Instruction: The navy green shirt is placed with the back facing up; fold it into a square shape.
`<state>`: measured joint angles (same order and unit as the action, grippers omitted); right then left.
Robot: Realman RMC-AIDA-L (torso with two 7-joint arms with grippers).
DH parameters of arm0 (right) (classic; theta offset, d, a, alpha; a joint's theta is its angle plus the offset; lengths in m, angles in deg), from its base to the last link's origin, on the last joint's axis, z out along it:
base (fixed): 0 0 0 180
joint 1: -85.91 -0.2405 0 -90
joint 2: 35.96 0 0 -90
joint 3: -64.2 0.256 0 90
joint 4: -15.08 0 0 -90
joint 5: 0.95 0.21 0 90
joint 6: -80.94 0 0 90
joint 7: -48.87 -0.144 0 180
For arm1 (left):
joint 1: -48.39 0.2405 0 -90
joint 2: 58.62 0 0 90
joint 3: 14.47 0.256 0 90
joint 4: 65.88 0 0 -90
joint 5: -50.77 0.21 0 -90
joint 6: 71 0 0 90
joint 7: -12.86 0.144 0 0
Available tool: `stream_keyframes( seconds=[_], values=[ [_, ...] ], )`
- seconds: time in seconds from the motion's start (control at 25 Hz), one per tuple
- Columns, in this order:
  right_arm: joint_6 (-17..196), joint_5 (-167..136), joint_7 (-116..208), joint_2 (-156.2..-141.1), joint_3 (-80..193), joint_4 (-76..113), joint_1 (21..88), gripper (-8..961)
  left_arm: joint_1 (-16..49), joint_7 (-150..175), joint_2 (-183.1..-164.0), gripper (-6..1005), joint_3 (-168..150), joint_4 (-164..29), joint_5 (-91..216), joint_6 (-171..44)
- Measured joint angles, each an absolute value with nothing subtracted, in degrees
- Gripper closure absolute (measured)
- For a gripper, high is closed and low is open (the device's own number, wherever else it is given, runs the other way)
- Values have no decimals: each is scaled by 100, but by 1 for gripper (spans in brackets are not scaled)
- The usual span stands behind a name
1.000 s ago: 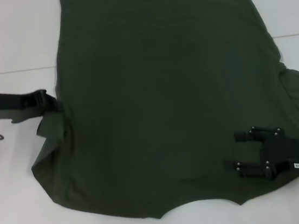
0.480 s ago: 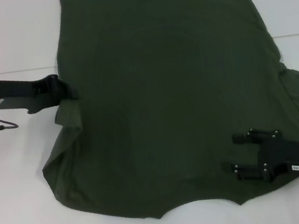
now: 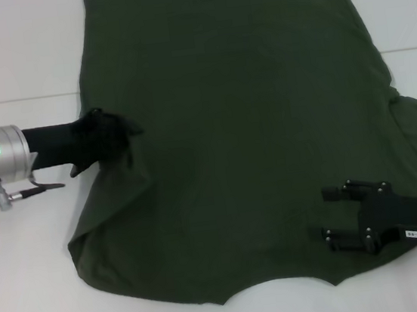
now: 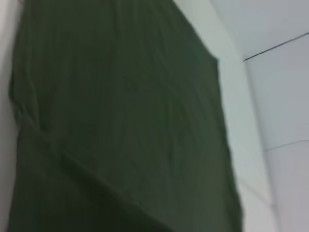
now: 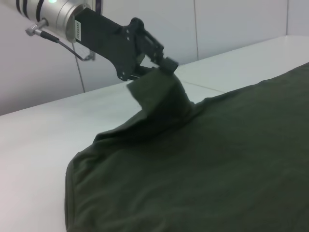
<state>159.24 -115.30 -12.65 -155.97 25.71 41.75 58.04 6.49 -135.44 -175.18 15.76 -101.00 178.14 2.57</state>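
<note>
Left hand (image 3: pixel 119 136) is clamped on the shirt's (image 3: pixel 242 121) sleeve, lifting it off the white tabletop (image 3: pixel 34 284) over the body. Shirt lies spread across the middle, far hem just in view. Right hand (image 3: pixel 338 216) rests low on it, fingers apart, holding nothing.

A large plain dark olive-green shirt of soft matte fabric (image 3: pixel 242 121), unprinted, fills the frame's centre on a white tabletop (image 3: pixel 34 284). Both angular metal grippers, left (image 3: pixel 119 136) and right (image 3: pixel 338 216), are black.
</note>
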Motion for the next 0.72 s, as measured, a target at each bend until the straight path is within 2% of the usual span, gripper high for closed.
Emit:
stream_keyframes(
  seconds=[0.04, 0.16, 0.4, 0.56, 0.72],
  values=[
    [15924, -11530, -1265, -15599, 2571, 4175, 5804, 127, 672, -13499, -17524, 948, 1576, -9989, 17646, 258],
    [15919, -11529, -1265, -15601, 2571, 4177, 5804, 128, 706, -13352, -17539, 744, 1577, -9747, 17346, 266],
    [15915, -11530, -1265, -15602, 2571, 4180, 5805, 128, 787, -13212, -17592, 518, 1630, -9593, 17334, 121],
    [15915, -11529, -1265, -15602, 2571, 4180, 5805, 128, 857, -13178, -17643, 497, 1632, -9550, 17310, -30],
    [15915, -11529, -1265, -15602, 2571, 4175, 5808, 128, 908, -13140, -17608, 490, 1653, -9593, 17459, 53]
  ],
)
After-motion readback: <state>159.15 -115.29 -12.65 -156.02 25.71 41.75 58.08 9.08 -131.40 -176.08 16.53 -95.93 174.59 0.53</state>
